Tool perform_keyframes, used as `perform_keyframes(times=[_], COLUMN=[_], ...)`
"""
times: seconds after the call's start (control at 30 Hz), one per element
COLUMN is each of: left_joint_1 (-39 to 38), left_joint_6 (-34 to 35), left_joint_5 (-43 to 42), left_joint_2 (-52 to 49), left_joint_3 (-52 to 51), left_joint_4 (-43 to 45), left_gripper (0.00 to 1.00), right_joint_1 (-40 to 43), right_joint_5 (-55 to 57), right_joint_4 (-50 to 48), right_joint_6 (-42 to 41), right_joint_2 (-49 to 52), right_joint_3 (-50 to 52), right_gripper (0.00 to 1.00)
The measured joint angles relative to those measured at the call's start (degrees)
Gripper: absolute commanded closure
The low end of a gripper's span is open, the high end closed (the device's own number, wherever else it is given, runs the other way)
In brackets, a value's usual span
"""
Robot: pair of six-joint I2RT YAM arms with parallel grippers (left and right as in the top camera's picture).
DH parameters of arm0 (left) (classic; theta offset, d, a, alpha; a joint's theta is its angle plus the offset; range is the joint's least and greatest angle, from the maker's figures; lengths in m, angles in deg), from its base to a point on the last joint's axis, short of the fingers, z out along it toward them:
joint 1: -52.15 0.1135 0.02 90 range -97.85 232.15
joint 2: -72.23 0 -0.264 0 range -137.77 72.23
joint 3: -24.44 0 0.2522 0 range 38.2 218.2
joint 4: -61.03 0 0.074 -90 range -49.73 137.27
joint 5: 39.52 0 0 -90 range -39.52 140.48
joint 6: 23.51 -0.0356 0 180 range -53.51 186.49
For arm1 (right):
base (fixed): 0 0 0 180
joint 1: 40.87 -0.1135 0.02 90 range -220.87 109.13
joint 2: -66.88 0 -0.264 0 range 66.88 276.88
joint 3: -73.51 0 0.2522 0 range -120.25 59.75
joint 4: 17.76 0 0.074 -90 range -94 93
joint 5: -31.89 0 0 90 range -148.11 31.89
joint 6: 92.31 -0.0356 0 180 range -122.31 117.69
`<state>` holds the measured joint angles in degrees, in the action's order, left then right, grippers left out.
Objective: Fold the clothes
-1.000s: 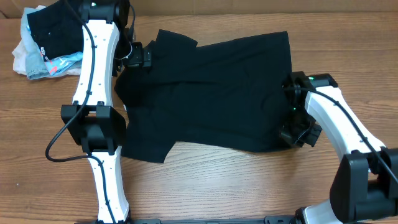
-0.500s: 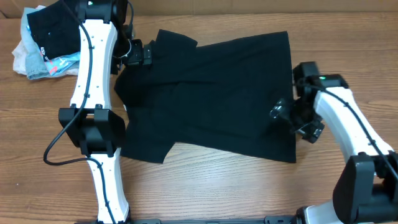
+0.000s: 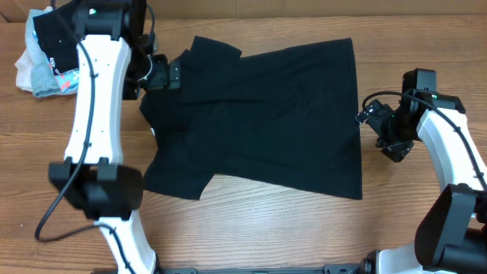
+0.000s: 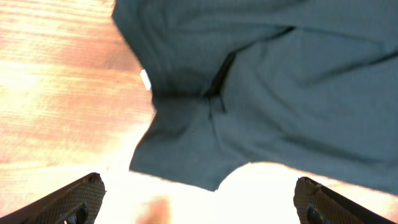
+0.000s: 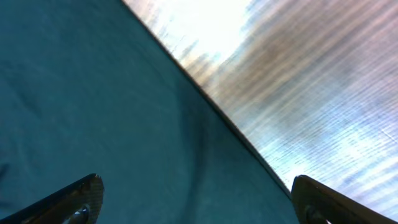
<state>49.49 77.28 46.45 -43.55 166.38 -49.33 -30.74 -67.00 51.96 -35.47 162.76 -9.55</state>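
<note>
A black T-shirt (image 3: pixel 259 114) lies spread flat on the wooden table (image 3: pixel 251 228), its bottom hem to the right. My left gripper (image 3: pixel 171 74) hovers open over the shirt's upper left, by a sleeve. In the left wrist view the shirt (image 4: pixel 261 74) fills the upper part, and the left gripper (image 4: pixel 198 183) holds nothing. My right gripper (image 3: pixel 373 120) is open just off the shirt's right hem. The right wrist view shows that hem edge (image 5: pixel 230 124) running diagonally across the table, with nothing between the right gripper's (image 5: pixel 196 182) wide-apart fingers.
A pile of other clothes (image 3: pixel 53 53), black, white and light blue, sits at the table's back left corner. A cardboard wall (image 3: pixel 304 7) runs along the back edge. Bare wood (image 3: pixel 426 61) shows right of the shirt and along the front.
My right gripper opened and let go of the shirt's lower right corner, which now lies flat, then pulled back to the right off the cloth. The left arm shifted slightly left.
</note>
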Motion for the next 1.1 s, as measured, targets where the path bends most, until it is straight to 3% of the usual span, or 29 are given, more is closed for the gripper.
perform_keyframes(times=[0.27, 0.63, 1.1], left_joint_1=[0.00, 1.84, 11.39], left_joint_6=[0.00, 2.40, 6.23], left_joint_5=[0.63, 1.29, 1.31], left_joint_2=[14.88, 14.78, 14.80], left_joint_3=[-19.26, -49.99, -64.48], left_joint_4=[1.57, 20.46, 38.36], left_gripper=[0.00, 0.00, 0.00], right_joint_1=[0.00, 0.00, 0.00], right_joint_5=[-3.82, -5.55, -5.73], right_joint_4=[-2.05, -1.36, -2.25], right_joint_6=[-0.04, 0.17, 0.22], right_joint_2=[0.00, 0.00, 0.00], right_joint_3=[0.00, 0.00, 0.00], right_gripper=[0.00, 0.00, 0.00])
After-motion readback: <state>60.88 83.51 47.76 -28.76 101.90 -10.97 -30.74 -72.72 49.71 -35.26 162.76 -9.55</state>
